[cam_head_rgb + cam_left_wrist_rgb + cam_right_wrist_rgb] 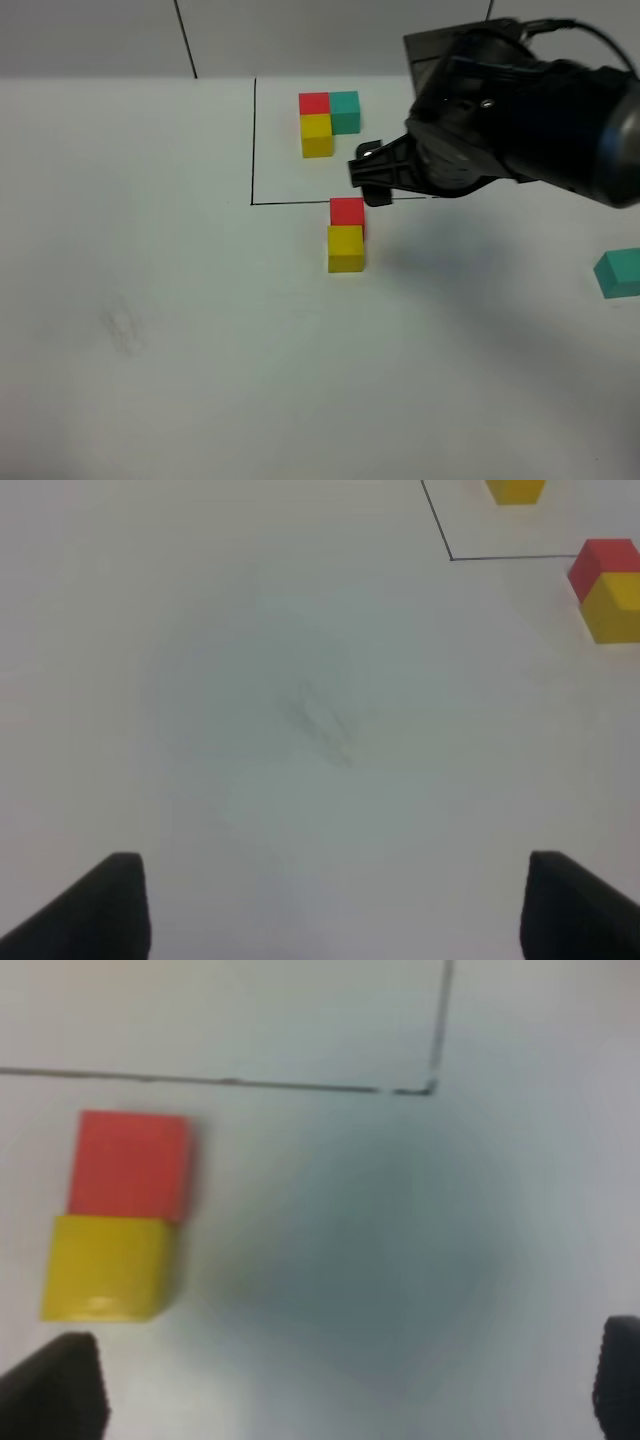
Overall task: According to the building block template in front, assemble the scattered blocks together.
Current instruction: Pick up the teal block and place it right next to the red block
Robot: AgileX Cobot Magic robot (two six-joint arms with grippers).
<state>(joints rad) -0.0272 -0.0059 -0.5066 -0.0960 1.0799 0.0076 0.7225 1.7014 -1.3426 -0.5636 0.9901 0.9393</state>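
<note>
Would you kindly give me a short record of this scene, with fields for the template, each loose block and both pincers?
template: red, teal and yellow cubes in an L, inside the outline
red block: just outside the outline, touching the yellow block
yellow block: on the red block's near side
teal block: alone at the right edge, apart from the pair
right pincer: open, empty, beside the red block
left pincer: open, empty, away from the blocks
remaining: teal block not yet joined
</note>
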